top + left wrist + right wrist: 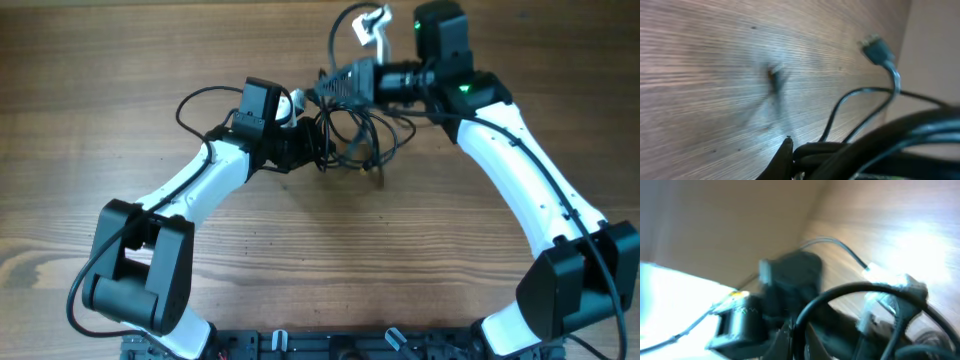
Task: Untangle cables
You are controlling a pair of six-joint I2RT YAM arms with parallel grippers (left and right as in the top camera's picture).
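Note:
The cables (355,135) are a tangle of thin black cords in loose loops at the table's far middle, between my two grippers. My left gripper (312,145) is shut on the left side of the bundle; its wrist view shows thick black strands (835,152) pressed against a finger, with a thin cord and blue-grey plug (876,49) hanging free. My right gripper (325,88) is shut on a black cord loop (850,297) at the tangle's top. My left gripper's white camera mount shows beside that loop.
A white connector (375,22) with a cord loop is up in the air next to the right arm. The left arm's own black wire (200,100) arcs out to the left. Wood tabletop (300,260) lies in front of the tangle.

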